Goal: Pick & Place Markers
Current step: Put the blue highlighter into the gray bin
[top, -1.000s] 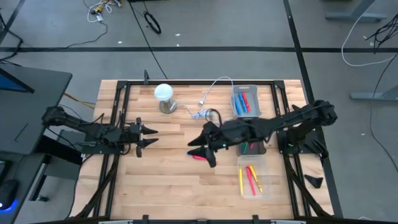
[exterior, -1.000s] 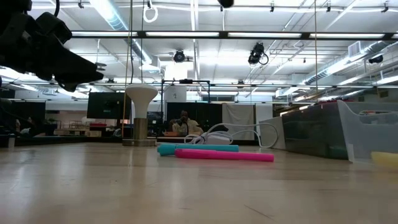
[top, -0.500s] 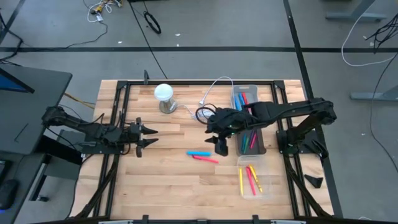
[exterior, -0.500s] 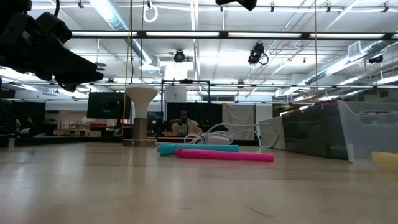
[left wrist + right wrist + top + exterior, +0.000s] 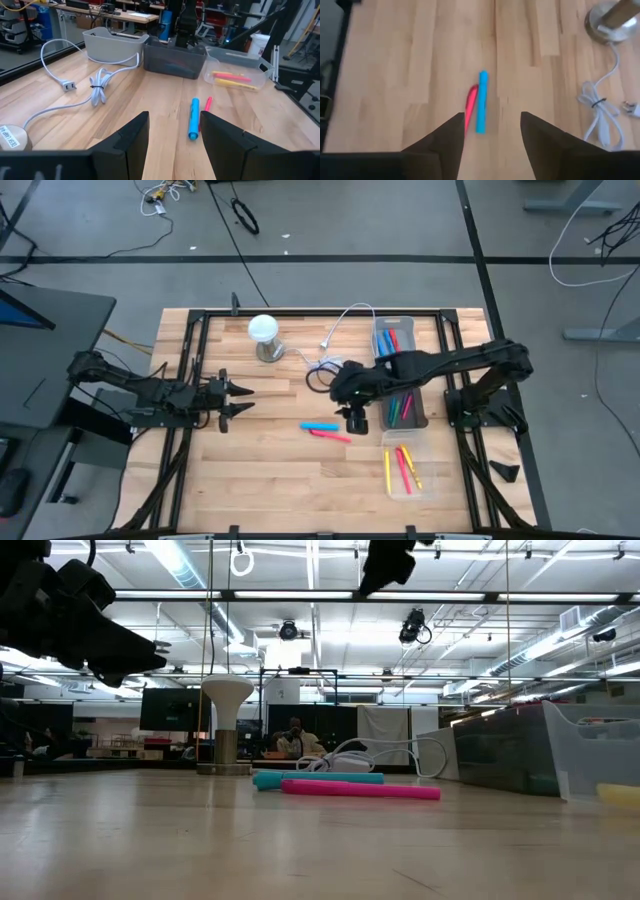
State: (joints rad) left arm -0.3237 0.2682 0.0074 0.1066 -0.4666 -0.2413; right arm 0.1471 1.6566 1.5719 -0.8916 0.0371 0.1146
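The left gripper (image 5: 243, 398) hangs over the left part of the wooden table (image 5: 270, 470), its two dark fingers (image 5: 131, 138) spread apart with nothing between them, pointing toward the table's middle; in the low view it shows as a dark shape (image 5: 120, 645) raised above the surface. Beyond it, toward the far edge, stands a white lamp on a round metal base (image 5: 263, 337), and a white cable (image 5: 335, 330) lies coiled nearby with its plug on the wood (image 5: 68, 86). Near the middle of the table a blue marker (image 5: 319, 426) and a pink marker (image 5: 331, 435) lie flat on the wood, just beside each other and roughly parallel; the low view shows them one behind the other, blue (image 5: 318, 778) behind pink (image 5: 360, 789). The right gripper (image 5: 355, 420) hovers above the table just to the right of this pair, lifted clear of the surface, its fingers (image 5: 442, 142) parted and empty, looking down on the blue marker (image 5: 481, 102) and the pink one (image 5: 471, 101). Further right, a dark tray (image 5: 424, 418) holds several markers of mixed colours, a grey bin (image 5: 377, 345) behind it holds red and blue ones, and a clear container (image 5: 432, 480) nearer the front edge holds yellow and pink markers (image 5: 402, 466).
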